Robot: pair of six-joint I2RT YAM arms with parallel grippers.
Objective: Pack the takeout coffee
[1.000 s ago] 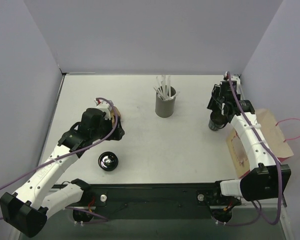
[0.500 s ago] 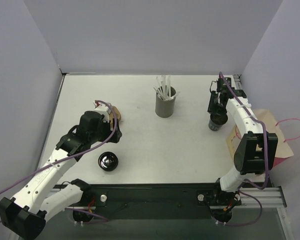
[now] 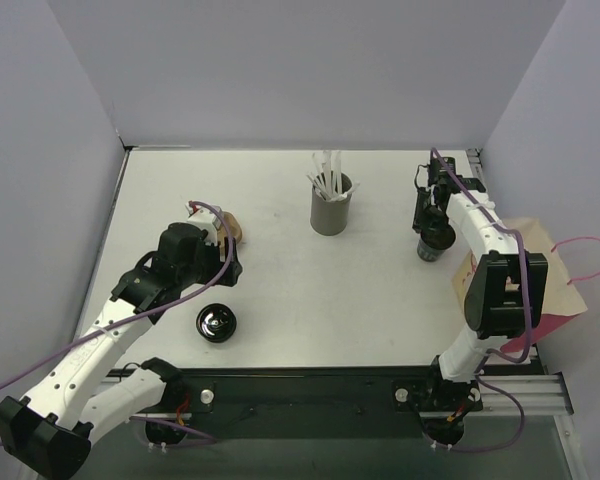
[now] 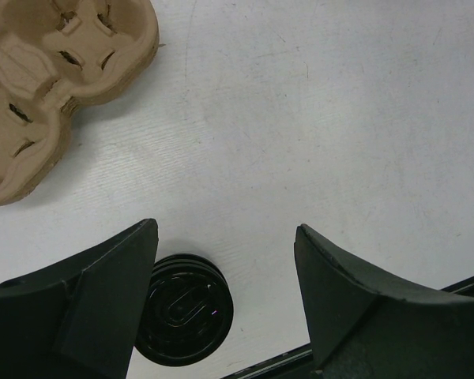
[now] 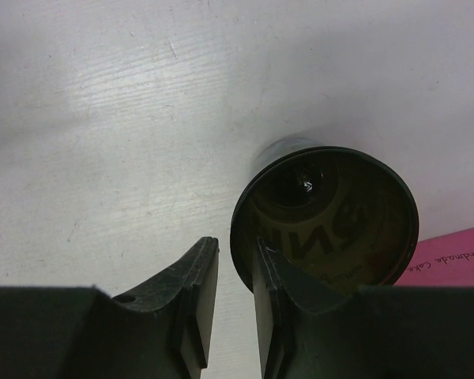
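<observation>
Closest to me, the loose black lid (image 3: 217, 322) lies flat on the tabletop (image 3: 280, 270), well off to the near-left of the grey straw holder (image 3: 331, 212). Just past the lid, and also left of the holder, my left jaws hang over the tabletop, spread wide w/ nothing btwn them. In the left wrist view the lid sits right by one finger (image 4: 103, 292), partly hidden behind it. A pink-and-tan paper bag (image 3: 560, 280) lies far right of the holder at the tabletop's edge.

The takeout coffee (image 3: 435, 242) stands upright and lidless, right of the holder, a touch nearer and well apart from it. My right jaws come at it from above, nearly closed and straddling its rim: one finger (image 5: 193, 300) outside the wall, the other inside the mouth. Can't tell whether they're pinching the wall.

A tan pulp cup carrier (image 3: 234, 224) lies left of the holder, partly under my left wrist. The holder itself stands upright w/ white straws (image 3: 327, 175) sticking out.
</observation>
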